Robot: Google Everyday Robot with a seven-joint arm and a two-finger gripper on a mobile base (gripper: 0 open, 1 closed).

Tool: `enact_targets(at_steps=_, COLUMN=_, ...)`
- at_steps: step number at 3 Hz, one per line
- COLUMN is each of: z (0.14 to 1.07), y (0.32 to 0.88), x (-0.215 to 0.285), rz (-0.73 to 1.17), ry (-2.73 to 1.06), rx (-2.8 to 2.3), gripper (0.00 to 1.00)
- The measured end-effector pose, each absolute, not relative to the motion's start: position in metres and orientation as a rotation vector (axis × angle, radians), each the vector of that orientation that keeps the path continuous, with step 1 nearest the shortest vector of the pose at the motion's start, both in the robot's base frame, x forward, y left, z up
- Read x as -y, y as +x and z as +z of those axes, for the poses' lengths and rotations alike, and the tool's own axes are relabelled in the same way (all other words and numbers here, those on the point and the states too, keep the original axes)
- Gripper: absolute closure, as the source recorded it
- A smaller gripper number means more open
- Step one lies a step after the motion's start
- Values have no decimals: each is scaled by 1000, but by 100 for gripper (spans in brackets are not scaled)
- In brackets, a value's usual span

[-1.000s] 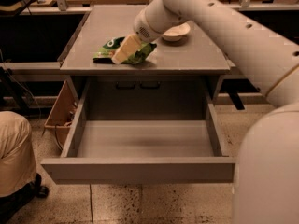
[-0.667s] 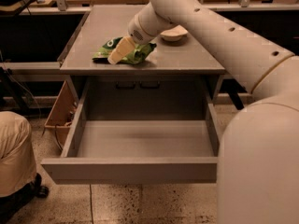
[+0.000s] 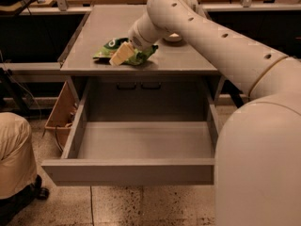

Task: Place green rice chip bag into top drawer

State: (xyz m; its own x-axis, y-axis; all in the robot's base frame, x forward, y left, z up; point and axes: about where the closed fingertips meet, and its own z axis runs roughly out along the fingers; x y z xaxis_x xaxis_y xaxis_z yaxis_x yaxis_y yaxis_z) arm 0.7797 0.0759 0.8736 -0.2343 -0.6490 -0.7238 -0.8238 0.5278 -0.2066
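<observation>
The green rice chip bag [image 3: 104,53] lies flat on the grey table [image 3: 108,20] near its front edge, left of centre. My gripper [image 3: 121,55] comes down on top of the bag from the right and covers its middle. The top drawer [image 3: 129,171] is pulled fully out below the table, and its grey floor is bare. My large cream arm [image 3: 211,36] stretches from the lower right across the table's right side.
A white bowl [image 3: 175,38] shows as a sliver behind my arm on the table. An open cardboard box [image 3: 59,112] stands under the table at the left. A person in tan clothing [image 3: 14,157] is at the lower left, on the speckled floor.
My arm has swung left and closer, filling more of the right side and covering most of the bowl. The gripper has come down towards the bag, shifting slightly left. The bag has not moved.
</observation>
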Motion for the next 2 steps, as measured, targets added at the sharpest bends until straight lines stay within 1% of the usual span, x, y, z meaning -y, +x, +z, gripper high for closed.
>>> enact_targets(at_steps=1, z=867, y=774, x=-74, rz=251, ry=-1213, rx=-1965, gripper=38)
enact_targets(at_steps=2, z=868, y=754, x=-65, rz=222, ry=-1252, rx=-1943, gripper=69)
